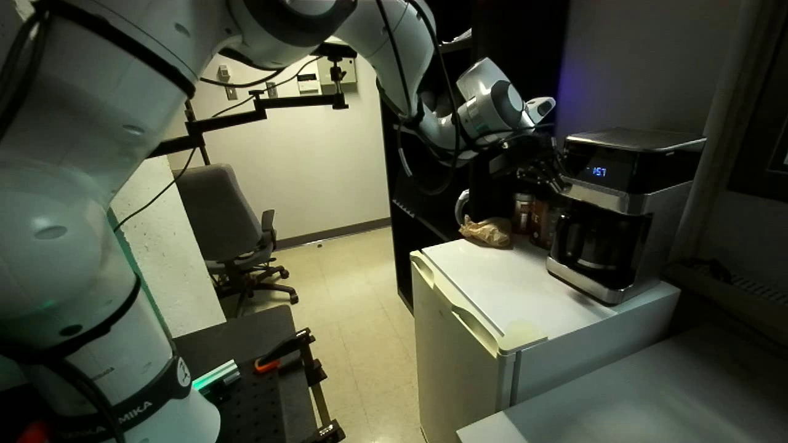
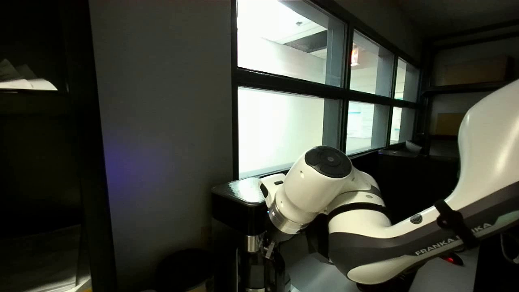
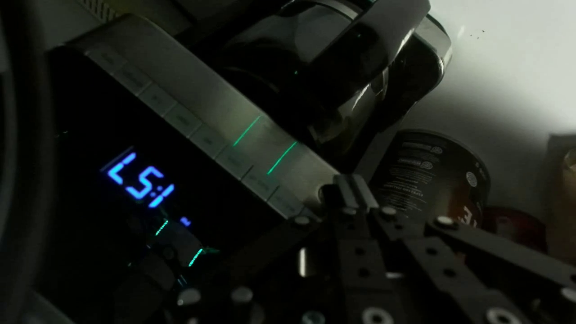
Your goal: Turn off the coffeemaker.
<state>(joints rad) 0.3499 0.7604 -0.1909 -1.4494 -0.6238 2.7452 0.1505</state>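
Observation:
The coffeemaker (image 1: 668,221) stands upright on the white cabinet (image 1: 511,283), its blue display lit and reading like 1:57. It also shows in an exterior view (image 2: 239,209), partly behind the arm. In the wrist view its silver panel (image 3: 216,99) carries a row of buttons (image 3: 182,119), with the dark carafe (image 3: 279,40) beyond. My gripper (image 3: 353,191) is shut with nothing between its fingertips. The fingertips are at the end of the button row; I cannot tell whether they touch it. In an exterior view the gripper (image 1: 561,184) is at the coffeemaker's front corner, beside the silver strip.
A dark can (image 3: 427,180) stands beside the coffeemaker, close to my fingertips. A jar (image 1: 523,212) and a crumpled brown bag (image 1: 486,232) are on the cabinet top. A black shelf (image 1: 425,240) stands behind. A windowed wall (image 2: 284,77) rises behind the coffeemaker.

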